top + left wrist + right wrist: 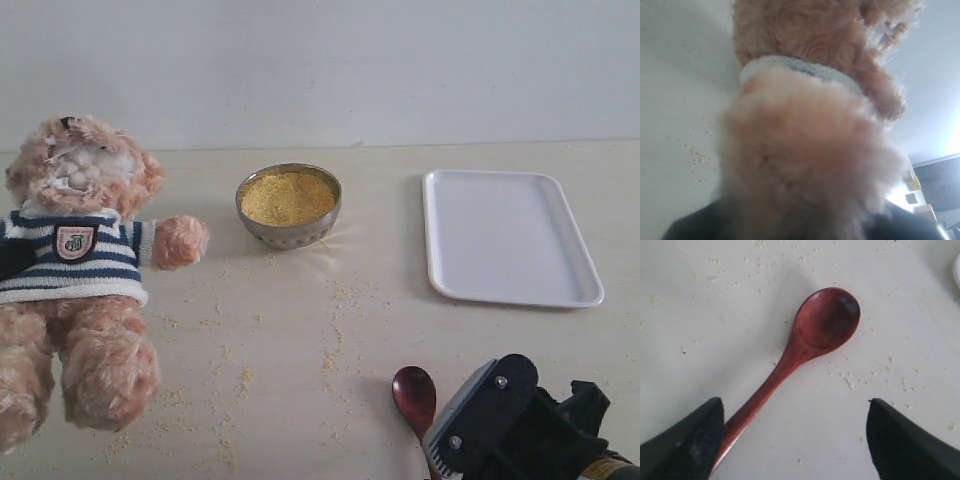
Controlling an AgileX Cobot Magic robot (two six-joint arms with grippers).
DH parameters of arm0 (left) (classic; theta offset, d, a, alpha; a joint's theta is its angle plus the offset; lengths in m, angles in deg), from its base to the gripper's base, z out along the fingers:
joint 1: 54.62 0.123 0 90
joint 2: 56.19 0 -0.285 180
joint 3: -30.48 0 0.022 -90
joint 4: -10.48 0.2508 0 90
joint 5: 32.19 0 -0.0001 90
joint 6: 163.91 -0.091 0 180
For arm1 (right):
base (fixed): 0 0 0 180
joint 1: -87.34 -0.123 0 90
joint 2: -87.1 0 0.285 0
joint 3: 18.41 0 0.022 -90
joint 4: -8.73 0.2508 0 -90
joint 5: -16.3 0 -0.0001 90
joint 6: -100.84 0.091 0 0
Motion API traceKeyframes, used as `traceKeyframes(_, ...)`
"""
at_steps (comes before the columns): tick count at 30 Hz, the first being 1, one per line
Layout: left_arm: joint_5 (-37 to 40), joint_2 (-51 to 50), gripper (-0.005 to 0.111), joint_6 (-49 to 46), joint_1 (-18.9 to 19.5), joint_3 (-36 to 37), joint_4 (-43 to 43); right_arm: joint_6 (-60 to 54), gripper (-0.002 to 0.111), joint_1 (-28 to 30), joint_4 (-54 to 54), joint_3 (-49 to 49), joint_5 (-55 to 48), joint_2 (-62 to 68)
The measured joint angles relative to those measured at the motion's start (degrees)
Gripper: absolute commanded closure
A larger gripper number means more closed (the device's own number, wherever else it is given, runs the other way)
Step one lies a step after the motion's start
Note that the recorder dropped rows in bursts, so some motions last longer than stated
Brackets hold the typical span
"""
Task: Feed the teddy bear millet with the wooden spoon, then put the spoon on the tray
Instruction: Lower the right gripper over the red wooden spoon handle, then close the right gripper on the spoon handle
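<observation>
Got the teddy bear (75, 280) propped left of the steel bowl (288, 232), fur swamping the left gripper view, so can't tell if clamped or loose there. Tray (510, 235) sat right of the bowl, millet (287, 197) heaped inside the bowl. Right gripper (793, 405) spread wide, near side and right of the bowl, straddling the wooden spoon (792, 352) handle but off-centre, handle close by one finger (695, 440). Would shift sideways to centre the handle, drop to the worktop (300, 400), then pinch firmly to stop any rolling.
</observation>
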Motion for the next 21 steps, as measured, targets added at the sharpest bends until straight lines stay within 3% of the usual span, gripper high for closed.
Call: traceKeyframes(21, 0.0, 0.0, 0.102, 0.0, 0.0, 0.0, 0.0, 2.37, 0.033, 0.0, -0.26, 0.0, 3.85, 3.46)
